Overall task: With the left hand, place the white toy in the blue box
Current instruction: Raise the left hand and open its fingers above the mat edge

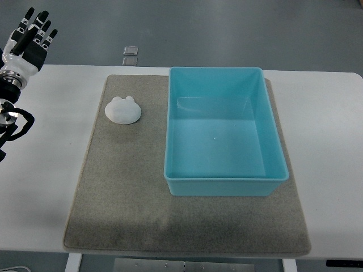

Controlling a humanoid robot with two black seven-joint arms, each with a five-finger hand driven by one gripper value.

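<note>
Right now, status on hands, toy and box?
Left hand open, holding nothing, at table's far-left corner. Right hand out of view. White toy on mat, left of empty blue box. Path between clear.

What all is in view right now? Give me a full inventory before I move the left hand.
white toy: one, white, on the mat's far-left part, left of the box, untouched
blue box: one, light blue, empty, on the mat right of centre
mat: one, grey-brown, covering the table's middle
table: one, white, under everything
small squares: two, grey, on the floor beyond the table's far edge
left hand: one, black and white, at the far-left corner, fingers extended, holding nothing
right hand: not in view
</note>
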